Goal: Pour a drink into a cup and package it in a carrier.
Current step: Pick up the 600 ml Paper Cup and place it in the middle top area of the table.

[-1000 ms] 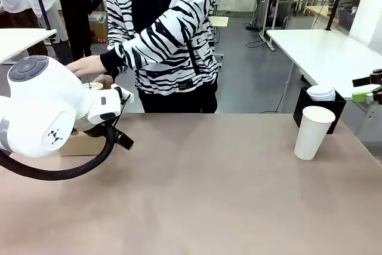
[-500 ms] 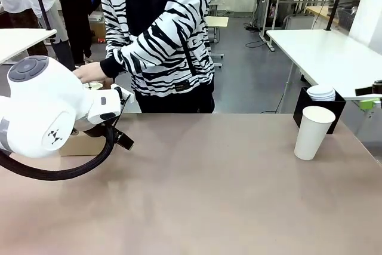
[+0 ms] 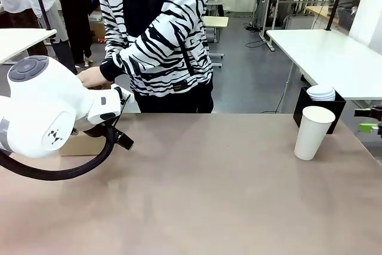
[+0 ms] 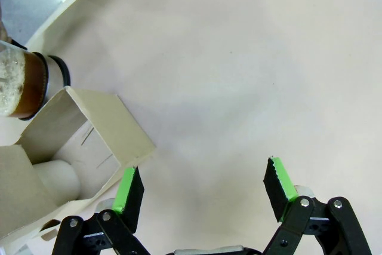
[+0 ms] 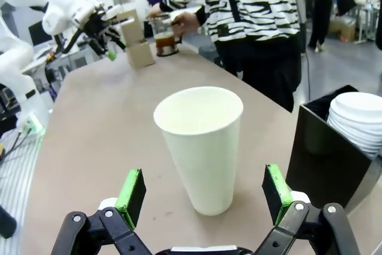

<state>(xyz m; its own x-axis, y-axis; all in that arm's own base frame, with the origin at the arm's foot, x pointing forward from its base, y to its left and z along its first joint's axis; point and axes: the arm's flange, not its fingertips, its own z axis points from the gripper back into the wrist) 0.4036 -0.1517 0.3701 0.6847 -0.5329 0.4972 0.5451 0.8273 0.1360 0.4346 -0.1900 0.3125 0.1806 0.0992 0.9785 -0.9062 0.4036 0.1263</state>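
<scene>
A tall white paper cup stands empty on the table's right side. In the right wrist view my right gripper is open, its green pads either side of the cup and a little short of it. It shows at the front view's right edge as well. My left gripper is open above bare table beside the brown cardboard carrier, which sits at the far left. A person's hand holds the glass carafe of brown drink behind the carrier; the drink looks foamy.
A black box holding white lids stands just behind the cup. The person in a striped top stands at the far edge, left of centre. My left arm's white body bulks over the table's left part.
My right gripper has dropped lower at the front view's right edge. The person has shifted slightly left, hand still by the carafe. The left arm has not moved.
</scene>
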